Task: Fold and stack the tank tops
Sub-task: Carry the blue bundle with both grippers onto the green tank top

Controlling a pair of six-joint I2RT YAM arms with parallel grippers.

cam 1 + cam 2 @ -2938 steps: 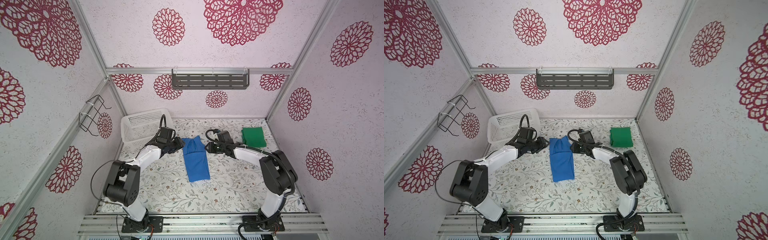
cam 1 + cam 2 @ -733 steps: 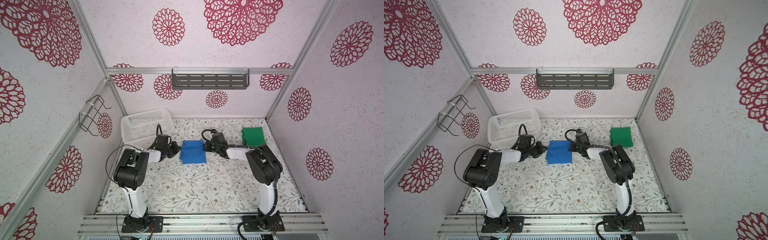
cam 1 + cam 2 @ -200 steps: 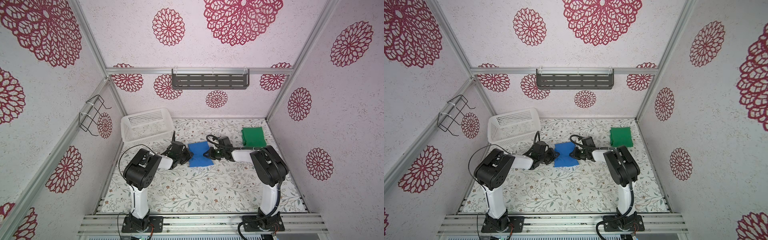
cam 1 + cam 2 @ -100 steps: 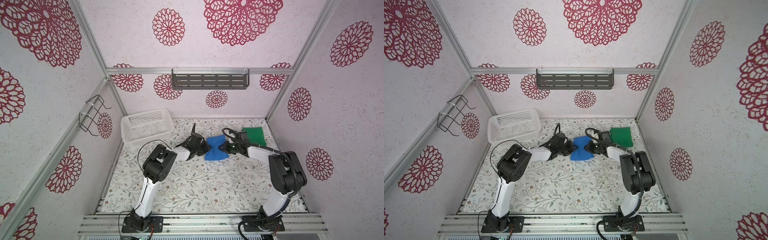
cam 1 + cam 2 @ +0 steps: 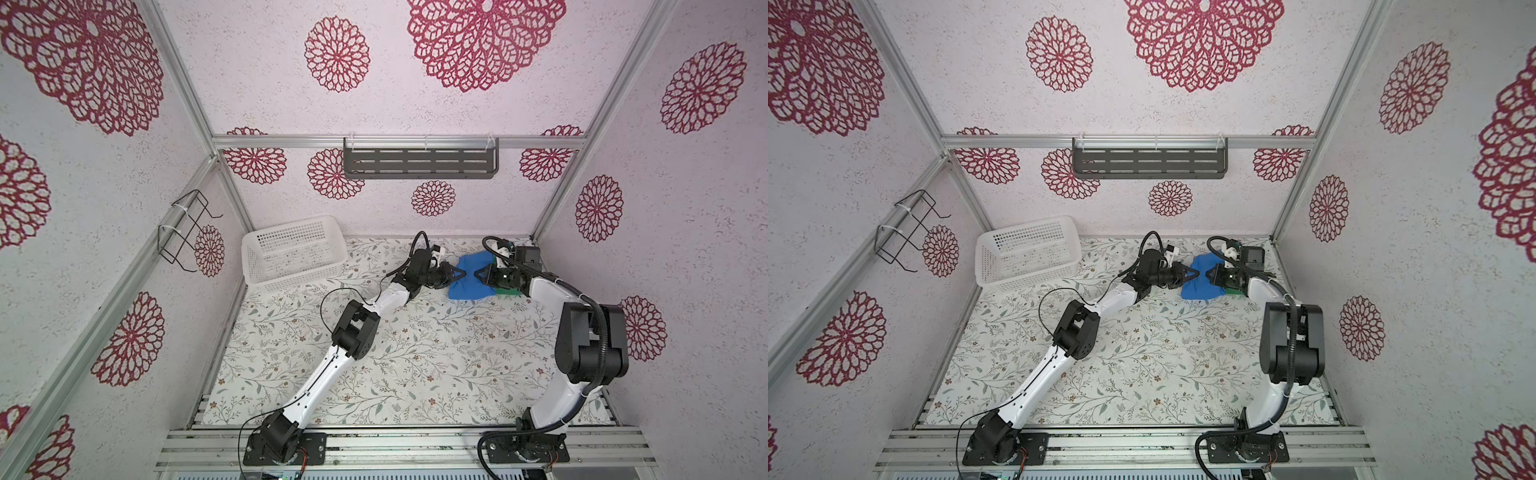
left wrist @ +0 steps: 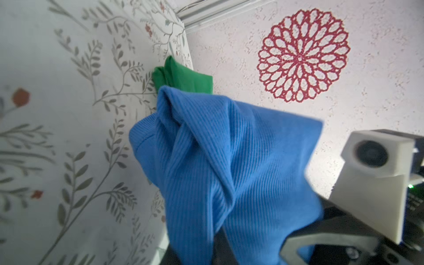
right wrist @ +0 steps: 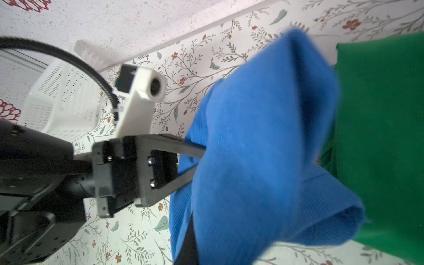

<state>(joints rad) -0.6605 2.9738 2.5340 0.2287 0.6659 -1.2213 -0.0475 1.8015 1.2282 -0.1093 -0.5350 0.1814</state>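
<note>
Blue tank top [image 5: 471, 283]: it is held bunched between the two grippers at the far right of the desk [image 5: 415, 353], close to the back wall; in both top views it is seen overlapping only the left edge of the green tank top [image 7: 378, 114]; ribbed folds and a drooping hem are shown in the left wrist view [image 6: 229, 172]
Green tank top: it is folded flat on the desk by the right wall, partly underneath and behind the blue cloth; only part of it is left uncovered in the left wrist view [image 6: 183, 78]
Left gripper [image 5: 460, 274]: it is pinched onto the left edge of the blue tank top; in the right wrist view its two fingers [image 7: 174, 143] are seen converging into the cloth, with the tips buried in it
Right gripper [image 5: 478, 274]: it is closed on the opposite side of the blue tank top, tip to tip with the left gripper and just apart from it
Basket [image 5: 291, 257]: the white perforated basket is set at the far left of the desk, well apart from both tops
Desk: it is covered with a floral-print sheet
</note>
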